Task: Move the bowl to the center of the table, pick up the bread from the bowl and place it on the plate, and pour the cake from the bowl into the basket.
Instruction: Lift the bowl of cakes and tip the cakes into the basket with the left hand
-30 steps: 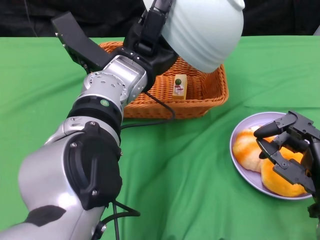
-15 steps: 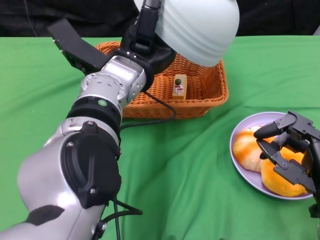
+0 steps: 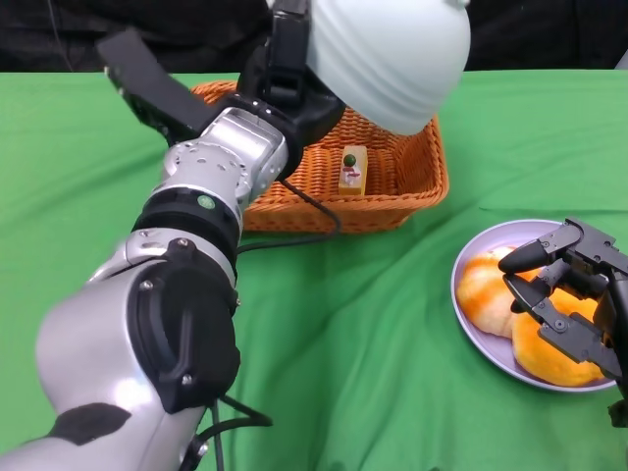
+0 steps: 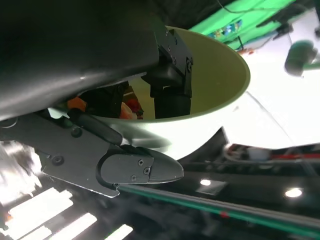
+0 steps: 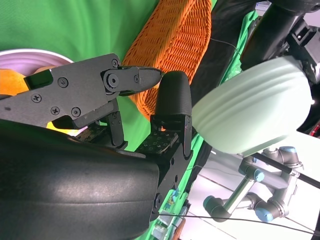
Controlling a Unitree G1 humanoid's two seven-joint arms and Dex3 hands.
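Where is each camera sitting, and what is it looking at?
Head view: sits up on the robot, looks down at the table; shows the silver left arm lifting the bowl over the basket, and the right robot hand above the plate.
Right wrist view: sits behind the right robot hand, looks past its fingers toward basket and bowl.
Left wrist view: sits behind the left robot hand, looks along the bowl's rim.
Shared: all three show the bowl.

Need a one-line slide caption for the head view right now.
Left hand holds the tipped bowl over the wicker basket, cake inside; right hand hovers over bread on the plate.
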